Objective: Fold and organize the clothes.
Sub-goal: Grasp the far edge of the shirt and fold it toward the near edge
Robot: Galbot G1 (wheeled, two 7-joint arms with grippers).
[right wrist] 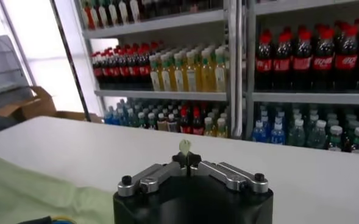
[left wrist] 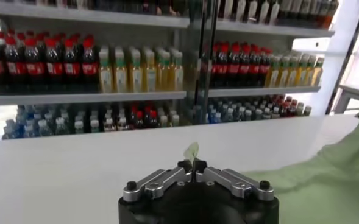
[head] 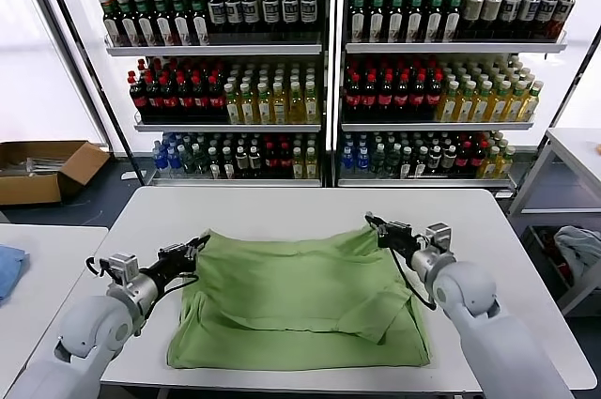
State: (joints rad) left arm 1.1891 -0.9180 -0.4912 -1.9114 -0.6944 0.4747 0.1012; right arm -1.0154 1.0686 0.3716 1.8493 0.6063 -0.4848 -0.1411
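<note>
The left gripper (head: 199, 244) pinches the far left corner of the light green shirt (head: 300, 300), which lies spread on the white table (head: 282, 207). At the shirt's far right corner, the right gripper (head: 373, 222) is clamped on the fabric the same way.

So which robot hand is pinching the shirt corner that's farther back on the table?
The right gripper. It pinches the green shirt at the back right corner, farther up the table than the left gripper, which pinches the left edge.
</note>
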